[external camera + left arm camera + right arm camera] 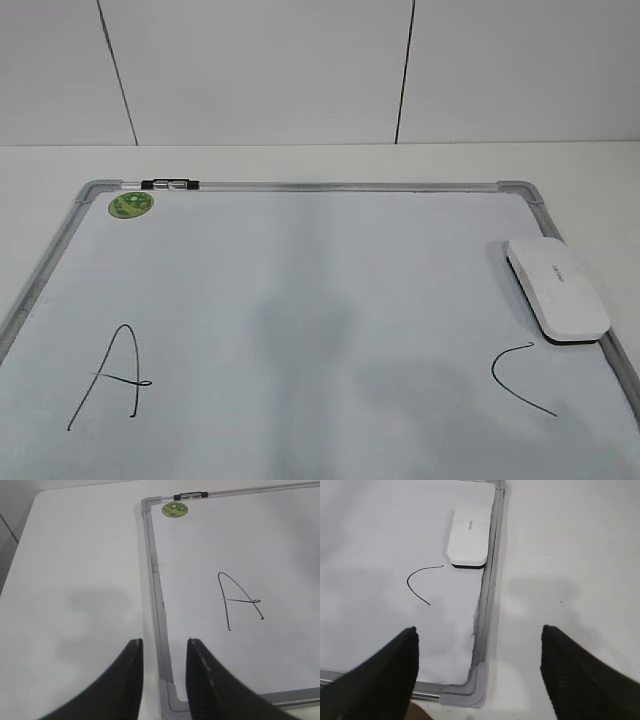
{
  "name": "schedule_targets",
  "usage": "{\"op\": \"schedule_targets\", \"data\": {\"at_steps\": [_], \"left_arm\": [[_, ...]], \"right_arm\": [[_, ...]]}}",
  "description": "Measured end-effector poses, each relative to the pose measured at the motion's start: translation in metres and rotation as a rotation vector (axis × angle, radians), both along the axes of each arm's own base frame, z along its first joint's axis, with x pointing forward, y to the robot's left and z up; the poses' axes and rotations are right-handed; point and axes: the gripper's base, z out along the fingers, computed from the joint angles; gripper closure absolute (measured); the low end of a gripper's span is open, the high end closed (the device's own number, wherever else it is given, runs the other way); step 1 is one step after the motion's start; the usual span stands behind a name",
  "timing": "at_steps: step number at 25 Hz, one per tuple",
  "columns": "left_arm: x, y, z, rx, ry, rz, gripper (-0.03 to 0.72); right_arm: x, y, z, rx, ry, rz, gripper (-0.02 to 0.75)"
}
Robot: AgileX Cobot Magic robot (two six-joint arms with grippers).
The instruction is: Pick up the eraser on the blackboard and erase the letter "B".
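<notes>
The white eraser [557, 290] lies flat on the blackboard [300, 186] by its right frame edge, and it also shows in the right wrist view [468, 535]. No letter "B" shows in any view; the board surface between the black "A" [115, 380] and the open curve "C" [520, 378] is blank. My left gripper [165, 641] is open and empty, hovering over the board's near left corner. My right gripper [480, 628] is wide open and empty over the near right corner, short of the eraser. Neither gripper shows in the exterior view.
A round green sticker [131, 205] sits at the board's far left corner beside a black clip [168, 184] on the top frame. White table surrounds the board on the left [75, 580] and the right [570, 555]. A white panelled wall stands behind.
</notes>
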Motion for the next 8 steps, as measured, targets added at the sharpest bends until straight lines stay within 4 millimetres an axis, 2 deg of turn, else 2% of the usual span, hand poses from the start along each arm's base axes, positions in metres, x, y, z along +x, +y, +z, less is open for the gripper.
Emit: {"op": "schedule_targets", "data": {"at_steps": [8], "left_arm": [[0.0000, 0.0000, 0.0000, 0.000, 0.000, 0.000, 0.462]], "right_arm": [[0.0000, 0.0000, 0.0000, 0.000, 0.000, 0.000, 0.153]]}}
